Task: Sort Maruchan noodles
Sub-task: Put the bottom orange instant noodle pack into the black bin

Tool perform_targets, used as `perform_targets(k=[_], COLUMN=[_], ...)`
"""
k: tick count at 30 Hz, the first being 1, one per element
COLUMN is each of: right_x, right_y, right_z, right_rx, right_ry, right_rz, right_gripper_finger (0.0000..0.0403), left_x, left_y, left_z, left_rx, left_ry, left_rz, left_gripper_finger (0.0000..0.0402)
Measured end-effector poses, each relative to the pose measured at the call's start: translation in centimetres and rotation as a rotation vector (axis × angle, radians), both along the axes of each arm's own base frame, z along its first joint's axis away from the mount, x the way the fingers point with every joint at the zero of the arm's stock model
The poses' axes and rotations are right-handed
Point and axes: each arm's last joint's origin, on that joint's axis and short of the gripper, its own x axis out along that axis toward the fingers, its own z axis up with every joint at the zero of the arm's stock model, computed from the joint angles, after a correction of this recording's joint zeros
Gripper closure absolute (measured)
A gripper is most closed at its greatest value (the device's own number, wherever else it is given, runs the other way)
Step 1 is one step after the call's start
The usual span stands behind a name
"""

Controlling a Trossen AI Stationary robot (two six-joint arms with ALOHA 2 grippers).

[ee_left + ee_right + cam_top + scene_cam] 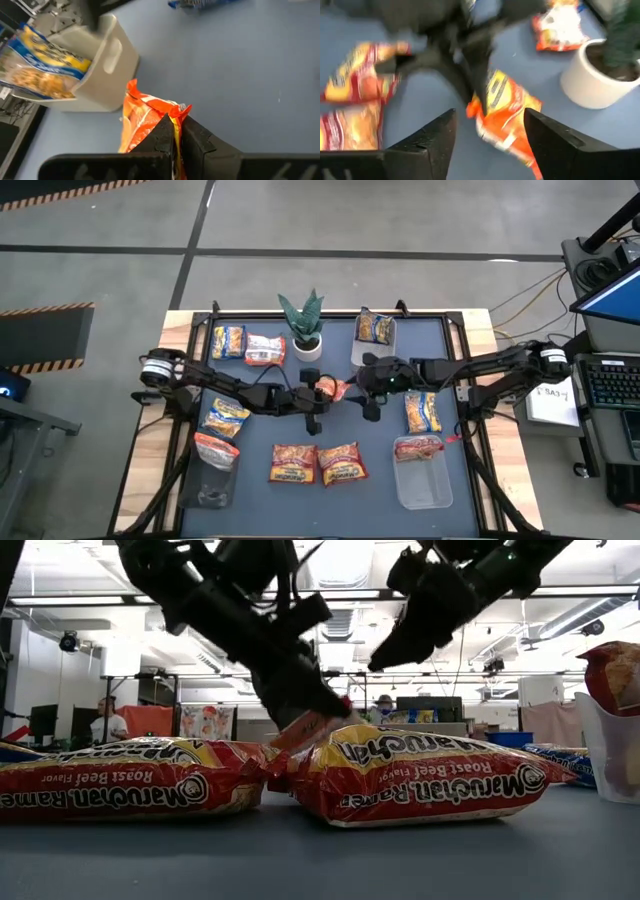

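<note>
Mid-sort here, and plenty left to do. The left claw (326, 391) is clenched on an orange packet (337, 389), pinching its crimped end and holding it up over the middle of the counter (380, 480), just in front of the potted plant (303, 323). The right claw (371, 406) hovers right beside it with fingers spread, gripping nothing; it looks like a handover may be coming, though that is only my read.

What's done so far: one yellow-and-blue packet (375, 328) sits in the bin (356, 352) at the far edge, one red packet (419, 446) rests in the bin (425, 486) near the front right corner, and another red packet (216, 449) pokes out of the bin (209, 485) at the front left.

Still loose on the counter: two roast beef packets (317, 463) side by side near the front edge, two packets (248, 344) by the far left corner, one yellow-and-blue packet (226, 418) on the left, and another (422, 412) on the right. Roughly a third sorted, I'd judge.
</note>
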Motion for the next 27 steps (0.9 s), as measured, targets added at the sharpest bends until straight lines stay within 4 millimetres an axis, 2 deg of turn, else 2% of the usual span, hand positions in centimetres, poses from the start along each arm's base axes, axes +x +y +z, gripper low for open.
perform_targets(k=[6,15,19,27], right_x=[1.6,4.6,5.7,6.3], right_y=[0.9,0.9,0.9,0.9], right_z=[-1.7,-3.0,-3.4,-2.9], right_rx=[-0.124,-0.254,-0.278,-0.287], right_ry=[0.073,0.163,0.193,0.245], right_rz=[0.021,0.052,0.078,0.1], right_gripper_finger=[0.0157,0.0166,0.0201,0.0321], left_x=[-0.5,-0.9,-1.0,-1.3], left_y=[0.0,-0.3,-0.4,-0.5], left_z=[1.8,3.2,3.5,3.9], left_rx=[-0.003,-0.012,-0.023,-0.029], left_ry=[-0.034,-0.068,-0.078,-0.082], left_rz=[-0.002,-0.024,-0.046,-0.046], left_gripper_finger=[0.0401,0.0401,0.0401,0.0393])
